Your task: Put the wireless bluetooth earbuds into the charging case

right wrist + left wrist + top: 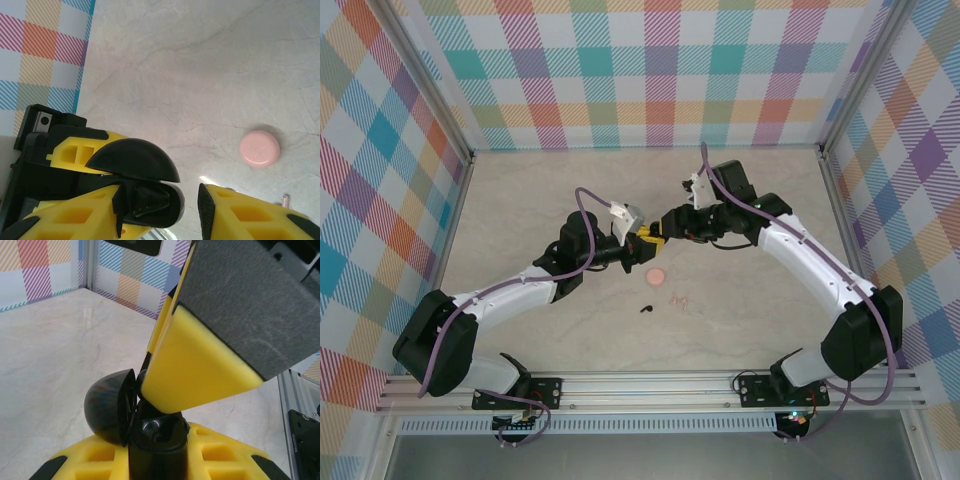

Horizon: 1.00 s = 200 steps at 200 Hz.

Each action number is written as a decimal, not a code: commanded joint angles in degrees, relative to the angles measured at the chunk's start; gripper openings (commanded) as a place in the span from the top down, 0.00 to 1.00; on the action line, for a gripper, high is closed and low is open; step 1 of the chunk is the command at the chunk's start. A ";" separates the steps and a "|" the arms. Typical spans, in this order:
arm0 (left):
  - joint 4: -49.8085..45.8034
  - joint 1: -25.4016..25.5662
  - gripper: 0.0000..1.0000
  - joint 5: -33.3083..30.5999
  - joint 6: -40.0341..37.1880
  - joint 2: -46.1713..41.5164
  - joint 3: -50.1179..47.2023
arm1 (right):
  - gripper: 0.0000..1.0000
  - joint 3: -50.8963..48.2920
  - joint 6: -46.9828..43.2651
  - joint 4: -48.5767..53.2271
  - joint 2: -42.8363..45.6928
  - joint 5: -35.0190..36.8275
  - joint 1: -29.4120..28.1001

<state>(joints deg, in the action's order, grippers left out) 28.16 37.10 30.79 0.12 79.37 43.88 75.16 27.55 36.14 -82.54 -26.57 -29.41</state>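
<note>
One black earbud (647,308) and pink earbud pair (680,298) loose on marbled table (520,200), near of both grippers | left gripper (638,238) clamped on glossy round black case (132,160), domed lid up | right gripper (159,212) part-open, yellow fingers astride black case | closed matte pink case (259,148) between grippers and earbuds

plaid walls (660,70), marbled beige table (520,200)

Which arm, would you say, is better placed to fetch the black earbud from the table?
Probably the right: the right claw is open by the black case, the left claw is shut holding it, and the black earbud lies nearby.
</note>
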 commanded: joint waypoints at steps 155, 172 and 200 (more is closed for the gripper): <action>8.22 1.01 0.83 7.95 1.02 -1.37 0.52 | 0.81 -0.56 -1.47 -2.15 7.36 3.91 -0.47; 8.15 1.04 0.83 8.32 1.15 -1.19 0.90 | 0.81 -0.45 -1.61 -2.13 6.72 2.74 -0.50; 7.88 1.00 0.83 8.36 1.29 -0.97 1.51 | 0.81 -0.49 -1.71 -1.94 6.01 1.56 -0.48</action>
<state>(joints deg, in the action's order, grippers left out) 33.41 37.10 37.56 0.82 79.37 43.55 74.91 27.33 34.35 -75.61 -22.70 -29.63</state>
